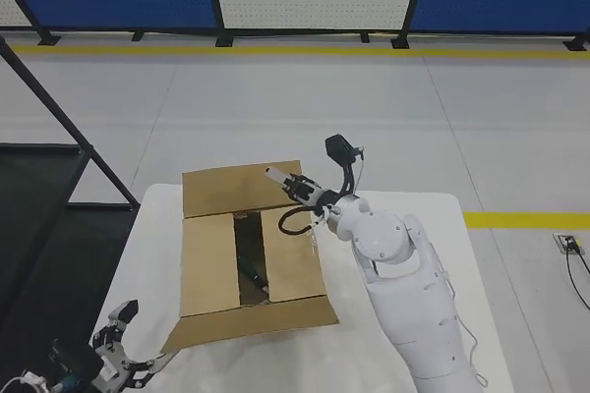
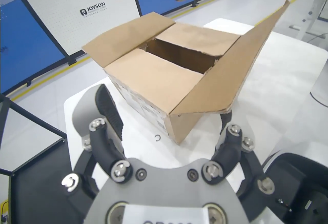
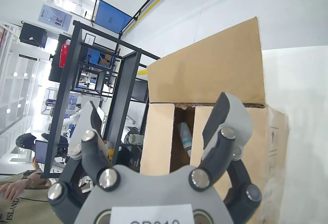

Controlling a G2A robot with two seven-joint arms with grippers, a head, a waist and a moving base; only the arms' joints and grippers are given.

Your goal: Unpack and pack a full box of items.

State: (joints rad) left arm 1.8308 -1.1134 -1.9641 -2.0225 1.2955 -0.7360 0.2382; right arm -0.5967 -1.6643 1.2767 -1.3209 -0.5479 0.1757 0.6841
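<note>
Cardboard box (image 1: 208, 265) sits on white table (image 1: 438, 221), inner flaps parted over a bottle (image 3: 185, 136); left gripper (image 2: 164, 107) spread wide near its corner, right gripper (image 3: 157, 101) spread wide over its far flap.

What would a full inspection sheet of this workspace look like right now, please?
Surface: white table, carrying the cardboard box.
Job's things: box's outer flaps open, inner flaps folded down with a gap; a bottle lies inside.
Clutter: small black ring on the table by the box's corner.
Grippers: left gripper open, near a box corner; right gripper open, by the far flap.
Cables: black cable looped at the right wrist; floor cable beside the table.
Surroundings: black metal frame, blue partition panels.
</note>
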